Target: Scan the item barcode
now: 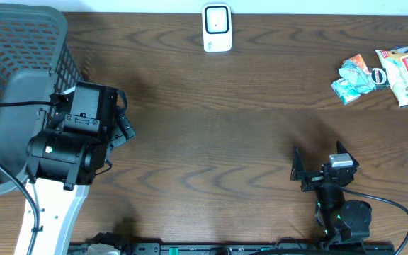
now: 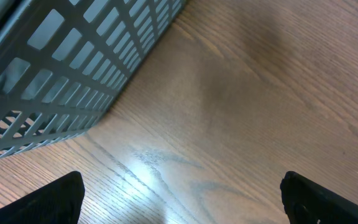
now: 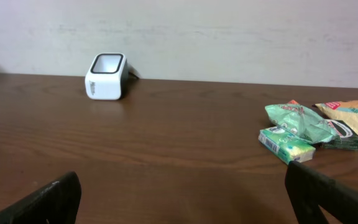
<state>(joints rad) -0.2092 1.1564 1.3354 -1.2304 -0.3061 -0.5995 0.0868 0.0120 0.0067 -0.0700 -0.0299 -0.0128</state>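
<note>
At the right wrist, scanner (image 3: 106,76) and snacks (image 3: 294,127) show; at left, basket (image 2: 42,138).

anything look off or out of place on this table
Nothing stands out. The scanner is upright at the far edge, packets in a loose pile far right, basket at left, left gripper and right gripper open and empty.

Wide open lane across the table centre (image 1: 211,134), bare wood between the arms. Gray mesh basket (image 1: 48,28) blocked the far-left corner, its wall just beside the left gripper (image 2: 182,199). Scanner (image 1: 217,28) stood mid far edge. Snack packets (image 1: 377,74) cluttered the far right, well apart from the right gripper (image 3: 182,193).
</note>
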